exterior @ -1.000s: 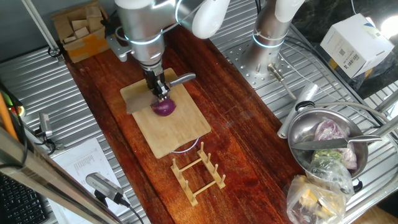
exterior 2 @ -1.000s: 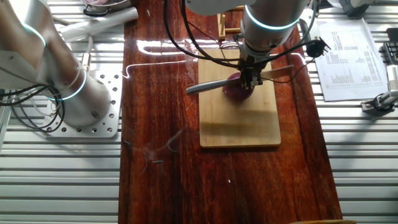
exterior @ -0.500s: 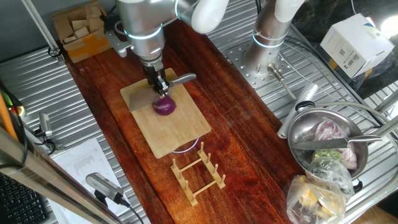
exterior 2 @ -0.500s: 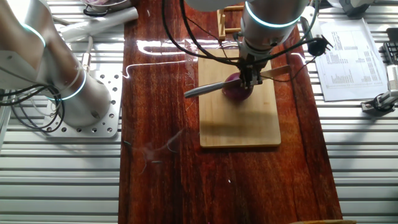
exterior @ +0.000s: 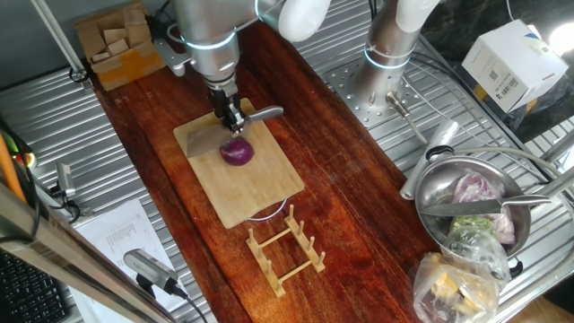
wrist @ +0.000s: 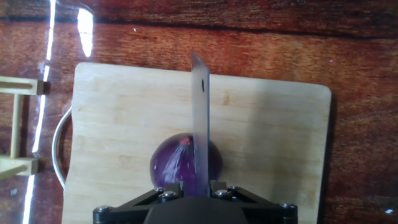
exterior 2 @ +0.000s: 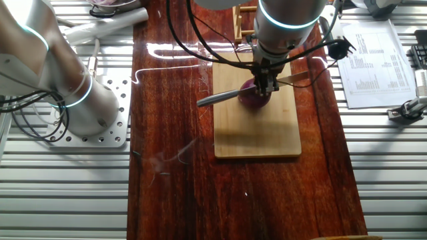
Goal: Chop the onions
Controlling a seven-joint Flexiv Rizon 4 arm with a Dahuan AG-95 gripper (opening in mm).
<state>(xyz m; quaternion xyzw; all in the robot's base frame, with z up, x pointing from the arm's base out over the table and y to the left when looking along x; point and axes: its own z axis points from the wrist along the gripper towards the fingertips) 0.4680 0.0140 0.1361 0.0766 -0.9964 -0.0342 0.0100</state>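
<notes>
A small round red onion (exterior: 238, 152) lies on the bamboo board (exterior: 260, 184); it also shows in the other fixed view (exterior 2: 253, 99) and the hand view (wrist: 174, 165). My gripper (exterior: 231, 119) is shut on a knife, whose blade (wrist: 200, 118) stands edge-down over the onion's middle, handle (exterior: 265, 113) sticking out sideways. The gripper (exterior 2: 267, 83) hangs right above the onion. In the hand view the blade splits the view of the onion; whether it touches the skin I cannot tell.
A wooden rack (exterior: 285, 249) stands just off the board's near end. A steel bowl (exterior: 475, 202) with vegetables and a bag (exterior: 457, 278) sit at the right. A second arm's base (exterior 2: 80, 100) stands to the side. Paper sheet (exterior 2: 373, 60) lies beside the wooden strip.
The gripper and knife have risen a little off the onion and shifted slightly toward the board's far end. The onion has stayed in place.
</notes>
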